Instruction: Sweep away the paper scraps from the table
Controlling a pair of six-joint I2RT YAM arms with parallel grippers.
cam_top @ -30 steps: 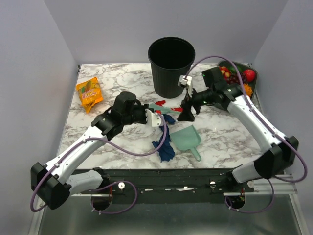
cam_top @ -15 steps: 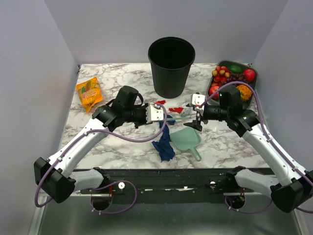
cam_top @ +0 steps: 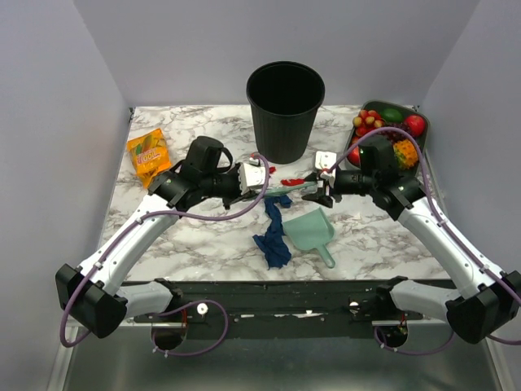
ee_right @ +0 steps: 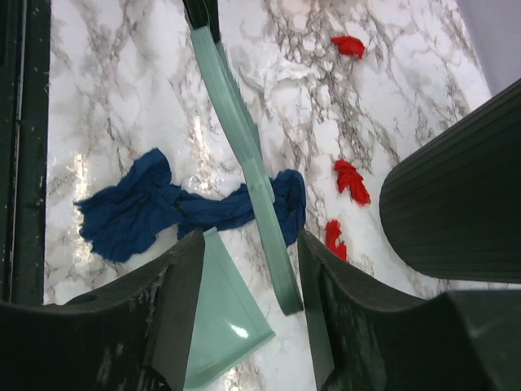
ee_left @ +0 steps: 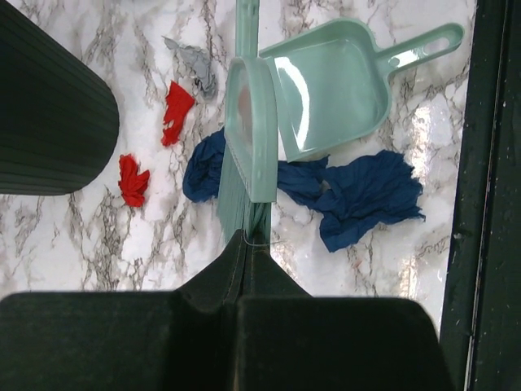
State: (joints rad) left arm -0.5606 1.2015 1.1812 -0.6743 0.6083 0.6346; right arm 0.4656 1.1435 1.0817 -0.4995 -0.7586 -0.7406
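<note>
Grip check: left gripper point(ee_left: 247, 240) is clamped on the teal brush point(ee_left: 252, 130); right gripper point(ee_right: 248, 244) stands open astride its handle. Red paper scraps point(ee_left: 177, 110) lie on the tabletop point(ee_left: 98, 236) beside the black bin point(ee_left: 49, 106). Centre the handle before closing fully.

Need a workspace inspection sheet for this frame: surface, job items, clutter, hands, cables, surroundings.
Surface: white marble table, unswept.
Job's things: three red paper scraps lie near the black bin; teal brush is held between the arms; teal dustpan sits empty on the table.
Clutter: blue cloth under the brush and touching the dustpan; orange snack packet far left; fruit far right.
Hands: left hand shut on one end of the brush; right hand open, fingers either side of the other end.
Cables: purple cables run along both arms, no snag seen.
Surroundings: plain walls on three sides.
</note>
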